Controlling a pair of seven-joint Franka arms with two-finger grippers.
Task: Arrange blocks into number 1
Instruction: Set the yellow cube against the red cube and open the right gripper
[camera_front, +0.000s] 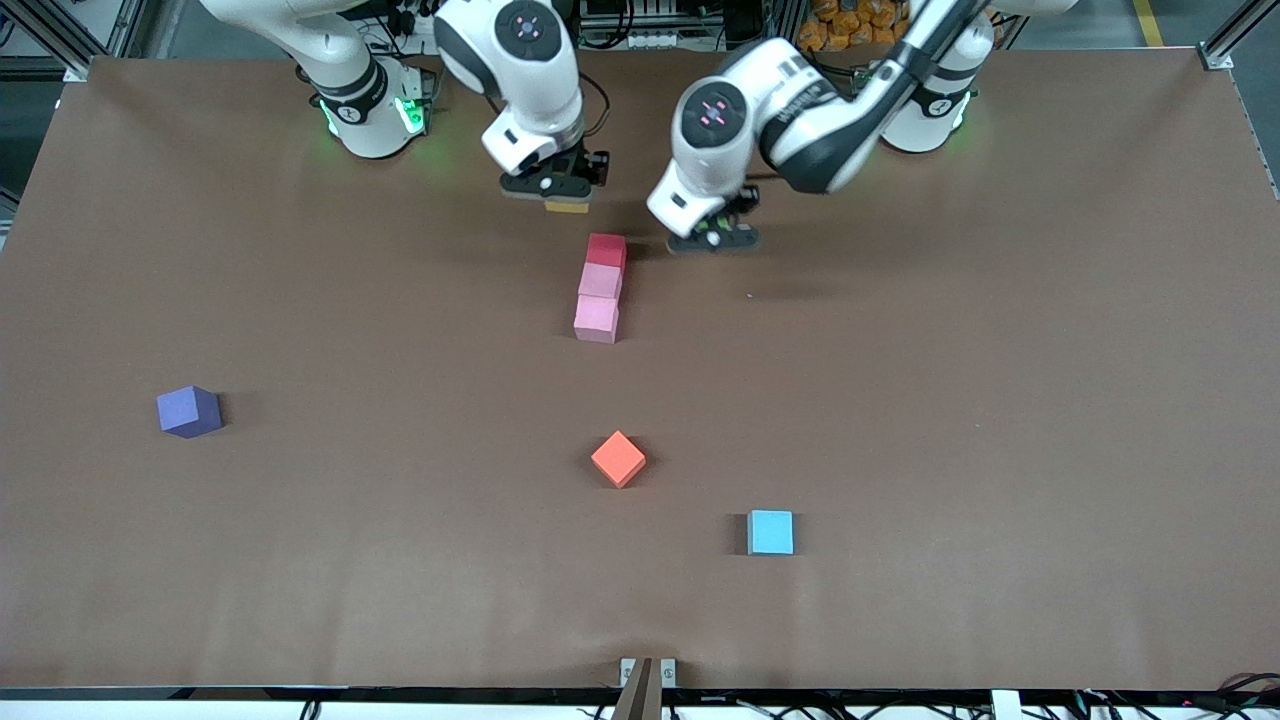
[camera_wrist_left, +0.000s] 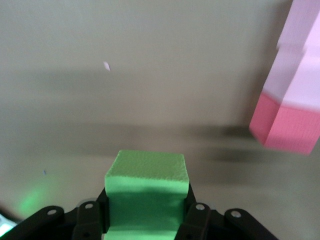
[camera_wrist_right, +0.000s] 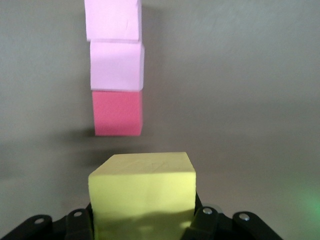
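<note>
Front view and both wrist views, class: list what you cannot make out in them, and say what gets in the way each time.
- Green block: hidden in the front view under the left gripper; only the left wrist view shows it.
- Yellow block: in the front view only a sliver shows under the right gripper.
- Pink blocks: cut off by the left wrist view's edge and blurred.
- Purple, orange and light blue blocks: outside both wrist views.

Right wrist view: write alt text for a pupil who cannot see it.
The right gripper holds a yellow block above the brown table. Ahead of it, a red block and two pink blocks form a straight line, touching.
</note>
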